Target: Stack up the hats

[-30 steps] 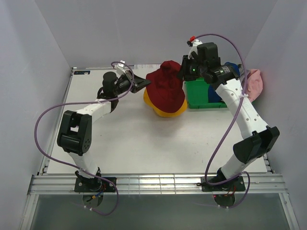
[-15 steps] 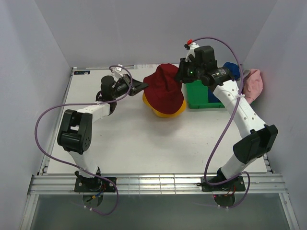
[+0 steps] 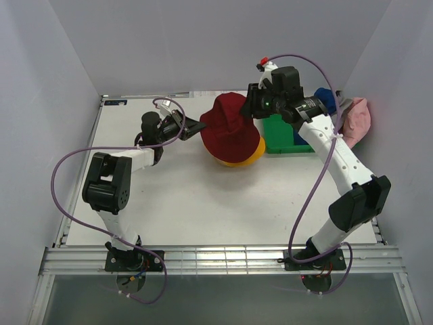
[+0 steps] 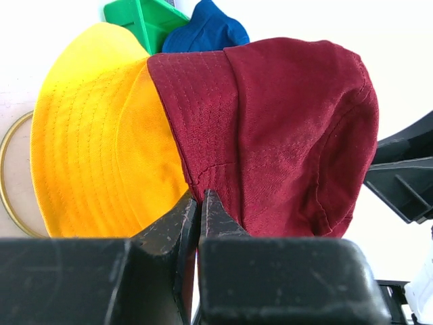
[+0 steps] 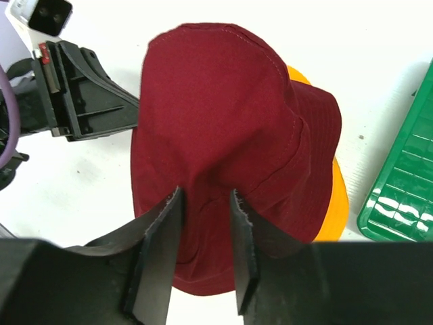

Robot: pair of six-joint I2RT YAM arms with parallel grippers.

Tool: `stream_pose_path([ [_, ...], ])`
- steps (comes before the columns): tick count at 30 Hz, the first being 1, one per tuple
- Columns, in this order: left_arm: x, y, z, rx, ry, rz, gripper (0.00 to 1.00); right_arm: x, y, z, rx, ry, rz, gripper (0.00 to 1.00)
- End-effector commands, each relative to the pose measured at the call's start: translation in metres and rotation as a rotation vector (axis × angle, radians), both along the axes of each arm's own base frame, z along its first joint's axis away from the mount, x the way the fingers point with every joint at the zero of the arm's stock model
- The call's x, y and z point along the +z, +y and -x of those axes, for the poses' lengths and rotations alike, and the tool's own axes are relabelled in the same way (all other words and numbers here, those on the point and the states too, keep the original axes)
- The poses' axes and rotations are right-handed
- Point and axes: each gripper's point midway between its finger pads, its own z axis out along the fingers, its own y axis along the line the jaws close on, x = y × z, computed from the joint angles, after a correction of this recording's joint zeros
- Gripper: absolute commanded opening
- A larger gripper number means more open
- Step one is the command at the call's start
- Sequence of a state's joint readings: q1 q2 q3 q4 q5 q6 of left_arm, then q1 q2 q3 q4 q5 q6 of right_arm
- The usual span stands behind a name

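Red hat [image 3: 229, 125] is hanging over the yellow hat [image 3: 242, 157], which is sitting on the table [image 3: 189, 196]. Red is covering most of yellow but is leaning, with its crown tipping left. Left fingers [image 4: 170, 229] are pressing together on red's brim edge, and right fingers [image 5: 159, 254] are open on the opposite side. Blue hat [image 3: 329, 97] is lying just past the bin [image 3: 283, 135], and pink hat [image 3: 357, 116] is lying further right; a grey hat is partly showing between them. Risks, as I am judging them: only the left arm is holding the soft cloth, so if that side lets go early, red is likely to swing and land off-centre or slide off. Lowering it unevenly is likely to tuck the brim under, and any sideways drag may pull yellow along, away from the gold ring [image 4: 8, 177] peeking out at its edge. Writing: I am finding none readable on hats or bin, and a dark label [image 3: 115, 103] at the table's far left corner is too small to read.
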State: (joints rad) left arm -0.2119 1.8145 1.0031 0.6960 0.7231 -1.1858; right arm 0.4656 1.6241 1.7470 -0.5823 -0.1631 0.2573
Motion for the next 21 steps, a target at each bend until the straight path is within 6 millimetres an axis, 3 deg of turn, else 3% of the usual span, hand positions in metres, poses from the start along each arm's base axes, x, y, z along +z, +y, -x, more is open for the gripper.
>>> stream_pose_path([
  [1,-0.004,0.004,-0.002,0.0,-0.017,-0.009,0.0,0.017,-0.004,0.002,-0.014,-0.061,-0.018,0.4],
  [5,-0.007,0.003,-0.002,-0.006,-0.011,-0.01,0.0,0.023,-0.019,0.002,-0.044,-0.045,-0.054,0.5],
  [12,-0.011,0.003,-0.003,-0.005,0.0,-0.02,0.0,0.017,-0.037,0.008,-0.008,0.066,-0.213,0.51],
  [16,-0.014,0.004,-0.005,-0.003,0.006,-0.028,0.0,0.002,-0.061,0.006,-0.035,0.129,-0.318,0.52],
  [17,-0.015,0.003,-0.004,-0.005,0.011,-0.029,0.0,-0.014,-0.063,0.008,-0.046,0.18,-0.339,0.52],
  [20,-0.017,0.004,-0.004,-0.004,0.016,-0.032,0.0,-0.025,-0.068,0.007,-0.029,0.201,-0.398,0.52],
  [21,-0.019,0.004,-0.004,-0.004,0.018,-0.035,0.0,-0.037,-0.068,0.009,-0.036,0.238,-0.413,0.52],
])
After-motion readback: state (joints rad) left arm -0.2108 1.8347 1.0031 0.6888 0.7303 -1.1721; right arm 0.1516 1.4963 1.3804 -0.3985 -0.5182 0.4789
